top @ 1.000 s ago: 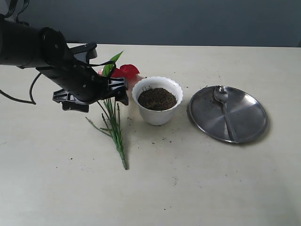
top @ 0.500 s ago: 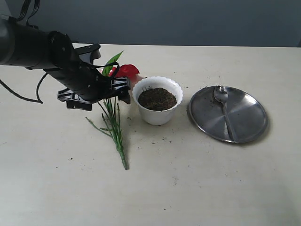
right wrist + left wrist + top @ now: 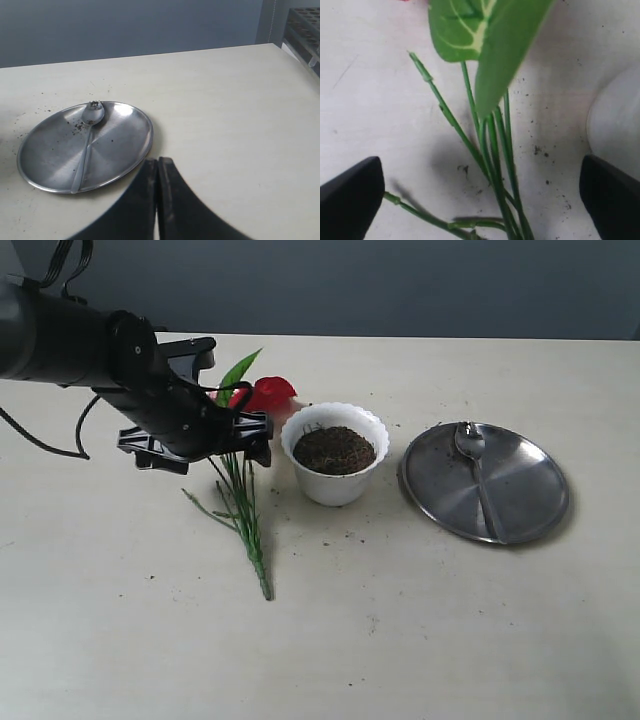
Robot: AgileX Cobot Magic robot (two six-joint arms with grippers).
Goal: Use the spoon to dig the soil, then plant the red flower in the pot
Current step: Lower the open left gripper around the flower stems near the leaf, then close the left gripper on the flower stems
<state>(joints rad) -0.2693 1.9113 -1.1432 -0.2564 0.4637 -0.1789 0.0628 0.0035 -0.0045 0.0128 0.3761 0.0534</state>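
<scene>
Under the left claw (image 3: pixel 480 200) (wrist view) lie red flower (image 3: pixel 495 60) stems.

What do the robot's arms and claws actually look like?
The left arm is a thick, round, matte black tube with thin black cables looping off it. The left gripper is black too, a wide flat bar ending in blunt, rounded fingertips. The right gripper has smooth black fingers that curve and taper to narrow tips. No markings show.
</scene>
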